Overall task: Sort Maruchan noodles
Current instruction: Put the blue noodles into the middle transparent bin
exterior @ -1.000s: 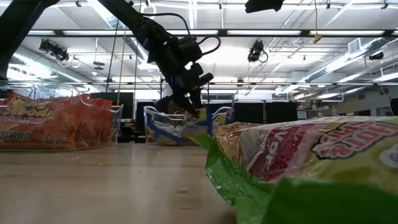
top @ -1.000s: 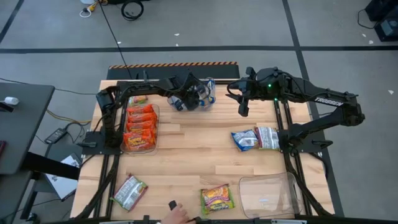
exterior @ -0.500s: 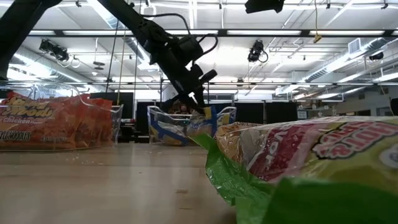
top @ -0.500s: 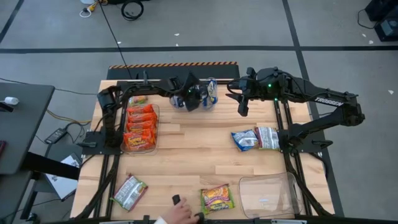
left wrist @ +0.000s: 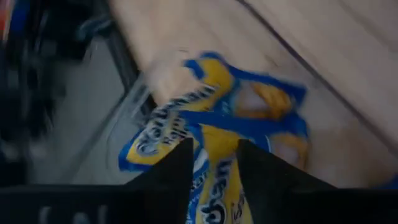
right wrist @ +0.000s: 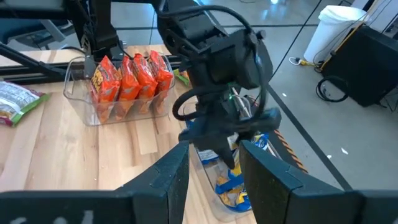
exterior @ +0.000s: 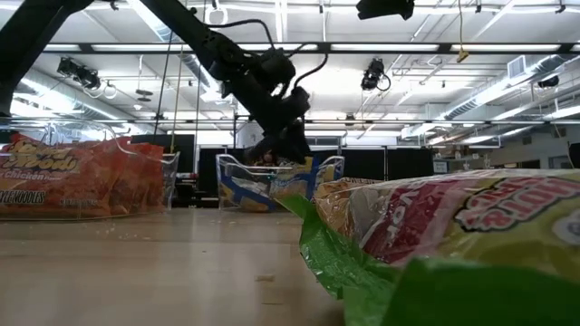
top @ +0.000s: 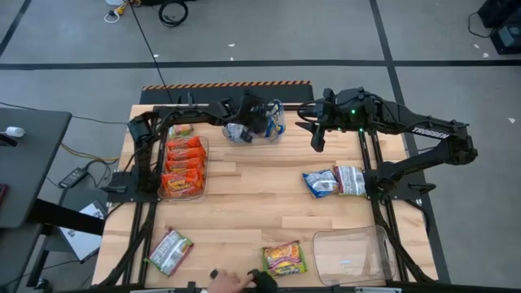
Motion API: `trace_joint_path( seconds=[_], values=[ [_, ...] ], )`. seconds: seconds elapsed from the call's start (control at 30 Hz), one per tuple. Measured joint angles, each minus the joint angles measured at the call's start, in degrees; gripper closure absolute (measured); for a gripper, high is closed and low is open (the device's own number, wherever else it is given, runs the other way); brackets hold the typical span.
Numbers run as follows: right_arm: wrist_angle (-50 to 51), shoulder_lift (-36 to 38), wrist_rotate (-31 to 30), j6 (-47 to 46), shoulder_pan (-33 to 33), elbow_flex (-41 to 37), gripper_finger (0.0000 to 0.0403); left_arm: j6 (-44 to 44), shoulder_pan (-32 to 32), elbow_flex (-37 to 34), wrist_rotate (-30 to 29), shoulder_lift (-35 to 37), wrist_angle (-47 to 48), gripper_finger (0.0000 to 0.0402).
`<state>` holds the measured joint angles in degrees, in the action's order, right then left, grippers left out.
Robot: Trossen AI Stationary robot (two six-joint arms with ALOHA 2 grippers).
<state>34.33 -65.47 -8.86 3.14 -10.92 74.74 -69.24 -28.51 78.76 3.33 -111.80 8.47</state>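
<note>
Left tool [top: 254,124] is hovering over the clear tray [exterior: 237,181] at the bench's [top: 260,199] far edge, fingers parted narrowly with nothing between them. Blue-and-yellow noodle packets [left wrist: 214,130] are lying in that tray; left wrist view is blurring them, so long axis is hard to make out. Orange packets [top: 183,165] are standing in the left tray. Right tool [top: 317,140] is waiting nearby, fingers apart, empty.

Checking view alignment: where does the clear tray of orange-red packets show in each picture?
High view: tray of orange-red packets, left half, beside the left arm's frame.
Low view: far left.
Left wrist view: not in it.
Right wrist view: upper left.
Shared landmark: the left gripper over the blue-and-yellow packets.
</note>
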Motion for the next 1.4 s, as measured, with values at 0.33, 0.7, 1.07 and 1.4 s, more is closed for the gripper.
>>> trace_joint_path(
  seconds=[0.33,0.7,1.07,1.4],
  values=[
    [-0.01,0.0,-0.27,-1.51,-2.96,0.0,0.0256,52.92,-3.19,0.11,-14.54,6.99,16.99,0.022],
    [-4.04,-1.84,1.46,-1.53,-7.61,0.0,0.0256,70.18,-7.46,0.09,-0.47,0.28,18.61,0.0272],
    [-4.24,-4.21,2.72,-2.2,-7.54,0.0,0.0256,76.12,-5.02,-0.27,-4.33,-4.07,9.19,0.0285],
    [-4.33,-4.66,4.23,-3.58,-7.07,0.0,0.0256,75.06,-2.36,0.02,0.05,-5.72,-5.79,0.0285]
  ],
)
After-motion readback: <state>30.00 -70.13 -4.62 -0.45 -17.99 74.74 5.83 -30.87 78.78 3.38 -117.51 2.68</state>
